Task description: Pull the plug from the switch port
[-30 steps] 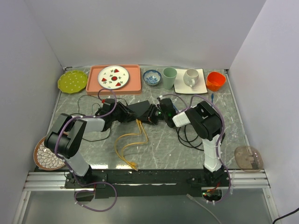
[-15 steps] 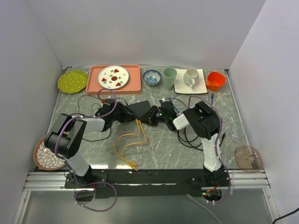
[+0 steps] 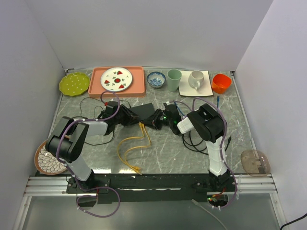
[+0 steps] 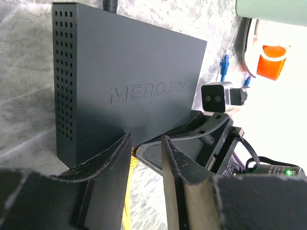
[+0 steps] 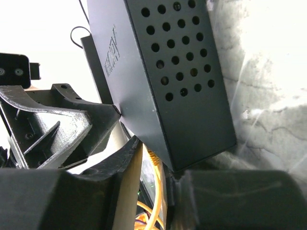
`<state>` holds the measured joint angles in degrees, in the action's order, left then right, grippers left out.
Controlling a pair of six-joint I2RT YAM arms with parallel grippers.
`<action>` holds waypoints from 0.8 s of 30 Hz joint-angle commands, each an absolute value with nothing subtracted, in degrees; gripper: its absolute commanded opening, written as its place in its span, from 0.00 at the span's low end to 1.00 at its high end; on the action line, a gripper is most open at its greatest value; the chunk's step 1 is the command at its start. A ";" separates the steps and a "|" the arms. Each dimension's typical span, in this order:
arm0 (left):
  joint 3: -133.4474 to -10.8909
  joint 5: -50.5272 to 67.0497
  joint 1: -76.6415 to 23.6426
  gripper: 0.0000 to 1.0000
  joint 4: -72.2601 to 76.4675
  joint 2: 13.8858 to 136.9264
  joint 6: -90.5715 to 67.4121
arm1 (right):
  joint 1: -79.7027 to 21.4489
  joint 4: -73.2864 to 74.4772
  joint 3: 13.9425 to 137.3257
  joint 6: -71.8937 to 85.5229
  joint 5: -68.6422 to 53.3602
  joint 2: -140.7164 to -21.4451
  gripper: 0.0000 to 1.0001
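The switch (image 3: 143, 111) is a flat matte black box lying between my two grippers, with vent holes on its sides (image 5: 172, 72) and raised lettering on its face (image 4: 134, 81). A yellow plug (image 5: 152, 155) sits in a port on its near edge, and its cable runs down towards the table front. My left gripper (image 3: 130, 116) is shut on the switch's left end, fingertips (image 4: 125, 140) at the port edge. My right gripper (image 5: 156, 165) straddles the yellow plug, its jaws narrow and still slightly apart. The plug (image 4: 129, 160) also peeks out beside my left finger.
Yellow cable loops (image 3: 132, 148) lie in front of the switch, black cables (image 3: 192, 139) by the right arm. Along the back are a green plate (image 3: 74, 84), pink tray (image 3: 96, 86), green cup (image 3: 174, 79), mug (image 3: 195, 79) and orange cup (image 3: 221, 82).
My right gripper has stayed at the switch's port edge, and its jaws have narrowed around the yellow plug. The left arm and the switch have not moved.
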<state>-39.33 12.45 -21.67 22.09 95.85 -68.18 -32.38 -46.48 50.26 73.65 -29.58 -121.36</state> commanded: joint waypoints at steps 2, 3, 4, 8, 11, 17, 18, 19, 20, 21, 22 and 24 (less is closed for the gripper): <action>-38.50 13.36 -21.71 0.37 23.55 95.71 -67.94 | -33.13 -47.72 51.24 72.60 -29.09 -122.52 0.20; -38.50 13.27 -21.62 0.37 23.55 95.71 -67.94 | -33.22 -47.90 51.07 72.60 -29.09 -122.61 0.19; -38.50 13.27 -21.71 0.37 23.55 95.71 -67.94 | -33.14 -47.90 51.06 72.42 -29.09 -122.61 0.18; -38.41 13.27 -21.71 0.37 23.64 95.71 -68.03 | -33.13 -47.99 50.80 71.72 -29.18 -122.61 0.11; -38.32 13.18 -21.71 0.37 23.55 95.36 -68.11 | -33.22 -47.72 50.63 70.85 -29.44 -122.61 0.05; -36.13 15.81 -21.71 0.38 28.20 93.17 -69.78 | -33.40 -45.88 49.48 66.98 -29.53 -121.82 0.00; -35.86 16.26 -21.71 0.38 29.26 92.90 -70.13 | -33.40 -45.36 49.22 66.36 -29.36 -121.47 0.00; -35.77 16.87 -21.71 0.38 30.92 92.90 -70.66 | -33.40 -44.83 49.13 65.75 -29.27 -121.38 0.00; -35.95 18.01 -21.71 0.38 31.37 93.07 -70.84 | -33.40 -44.39 49.04 64.61 -29.18 -121.29 0.00; -36.21 18.54 -21.80 0.38 31.55 93.60 -71.01 | -33.40 -43.17 48.96 63.99 -29.09 -121.12 0.00; -36.38 18.72 -21.80 0.38 31.47 93.95 -71.02 | -33.40 -42.72 48.78 63.46 -28.83 -121.03 0.00; -36.74 18.63 -21.97 0.38 31.38 94.74 -71.02 | -33.40 -41.49 48.69 62.05 -28.65 -120.76 0.00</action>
<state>-36.05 16.27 -21.67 27.09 95.00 -69.91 -32.42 -47.44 50.24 67.33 -29.87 -121.73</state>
